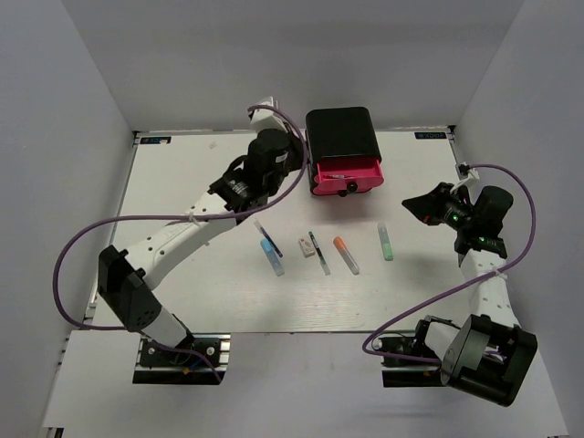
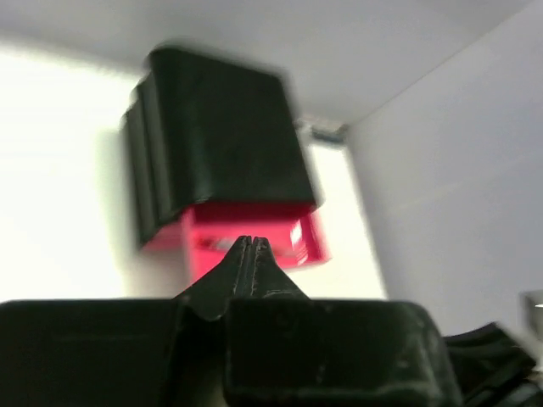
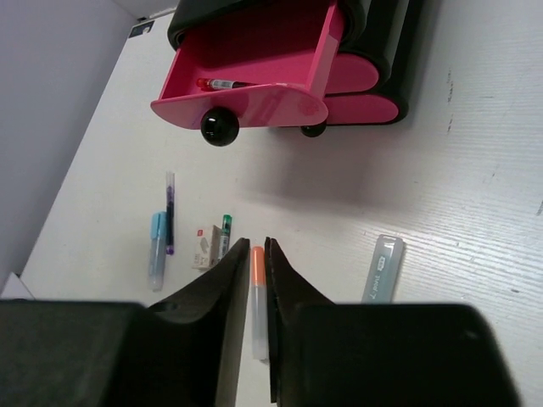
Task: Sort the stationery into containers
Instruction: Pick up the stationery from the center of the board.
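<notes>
Seen from above, a white table point(image 1: 182, 292) stood inside pale grey walls. A glossy black boxy cabinet point(image 1: 342, 130) sat at its far middle. The cabinet's bright pink top drawer point(image 1: 347, 172) was pulled out toward you, its round black knob point(image 1: 348, 192) facing the arms. The open drawer overhung the table between the cabinet and a row of stationery lying nearer to you. From left to right, that row held a thin purple pen point(image 1: 262, 230) just beside a light blue marker point(image 1: 273, 255), a tiny white eraser block point(image 1: 304, 245), a dark green-tipped pen point(image 1: 318, 252), an orange-capped marker point(image 1: 346, 255) and a pale green marker point(image 1: 386, 241). Each lay flat with its long axis running roughly from you toward the cabinet, and most leaned a little left at the far end. A red-and-white pen point(image 3: 222, 84) lay inside the open drawer, crosswise along the drawer's front. Your right gripper point(image 3: 254, 243) hovered to the right of the row, fingers a narrow gap apart and holding nothing. Through that gap its wrist camera showed the orange-capped marker on the table below, in line with the fingers. Your left gripper point(image 2: 252, 241) hung just left of the cabinet, clenched tight on nothing, in a blurred wrist view.
</notes>
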Controlling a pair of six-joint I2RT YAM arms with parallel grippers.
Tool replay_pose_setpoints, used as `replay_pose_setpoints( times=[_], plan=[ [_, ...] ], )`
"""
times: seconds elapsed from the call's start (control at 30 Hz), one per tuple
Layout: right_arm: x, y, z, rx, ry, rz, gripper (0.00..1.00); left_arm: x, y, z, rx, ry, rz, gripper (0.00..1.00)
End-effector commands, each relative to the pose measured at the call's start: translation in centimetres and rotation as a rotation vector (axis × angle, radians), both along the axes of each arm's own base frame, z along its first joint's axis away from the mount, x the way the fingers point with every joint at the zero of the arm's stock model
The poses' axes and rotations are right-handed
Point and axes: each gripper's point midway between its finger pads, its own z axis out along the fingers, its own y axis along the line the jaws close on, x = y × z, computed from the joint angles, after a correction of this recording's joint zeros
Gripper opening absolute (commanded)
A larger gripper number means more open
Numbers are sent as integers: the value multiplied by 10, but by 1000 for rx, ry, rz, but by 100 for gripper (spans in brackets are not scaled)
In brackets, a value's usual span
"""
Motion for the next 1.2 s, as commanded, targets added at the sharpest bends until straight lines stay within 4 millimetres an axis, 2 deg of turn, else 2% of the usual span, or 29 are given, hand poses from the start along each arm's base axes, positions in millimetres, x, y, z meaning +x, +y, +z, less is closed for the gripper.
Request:
replay_pose_setpoints(
  times=[0.0, 0.03, 0.07, 0.13, 0.17, 0.2, 0.23, 0.3, 0.37, 0.43, 0.47, 0.5, 0.57, 0.6, 0.73, 1.03, 1.07, 1.17],
  plan=[
    [-1, -1, 8, -24, -55, 10, 21, -25, 26, -103, 181, 389, -13, 0],
    [-1, -1, 8, -27, -55, 8, 26, -31, 38, -119, 213, 453, 4, 10],
    [-1, -1, 7, -26, -53, 8, 28, -35, 48, -138, 236, 505, 26, 48],
    [0, -3, 6, -33, -50, 1, 31, -36, 72, -163, 231, 594, 102, 61],
    [-1, -3, 4, -42, -50, 2, 33, -42, 86, -185, 253, 650, 135, 69],
    [0, -4, 5, -46, -52, -3, 35, -44, 92, -192, 238, 680, 140, 80],
    [1, -6, 6, -68, -67, 0, 37, -45, 107, -208, 231, 729, 169, 82],
    [1, -6, 2, -80, -52, 3, 49, -47, 110, -222, 211, 782, 147, 84],
    [1, -7, 1, -124, -68, 27, 66, -44, 112, -239, 218, 830, 151, 85],
    [2, -7, 3, -150, -87, 33, 66, -40, 114, -248, 221, 855, 159, 83],
    [2, -8, 5, -160, -97, 34, 62, -39, 117, -261, 232, 888, 167, 82],
    [2, -8, 4, -166, -100, 34, 55, -36, 116, -265, 244, 893, 162, 81],
    [1, -8, 4, -170, -105, 35, 52, -29, 117, -270, 244, 902, 175, 77],
    [1, -7, 3, -171, -107, 36, 50, -30, 117, -283, 262, 930, 179, 76],
    [1, -8, 3, -174, -109, 31, 50, -25, 115, -298, 291, 973, 186, 67],
    [2, -10, 3, -174, -110, 18, 50, -24, 116, -323, 329, 1043, 221, 65],
    [1, -9, 5, -175, -115, 17, 50, -22, 115, -320, 323, 1035, 220, 61],
    [1, -9, 5, -174, -116, 17, 50, -23, 117, -331, 349, 1060, 232, 50]
  ],
)
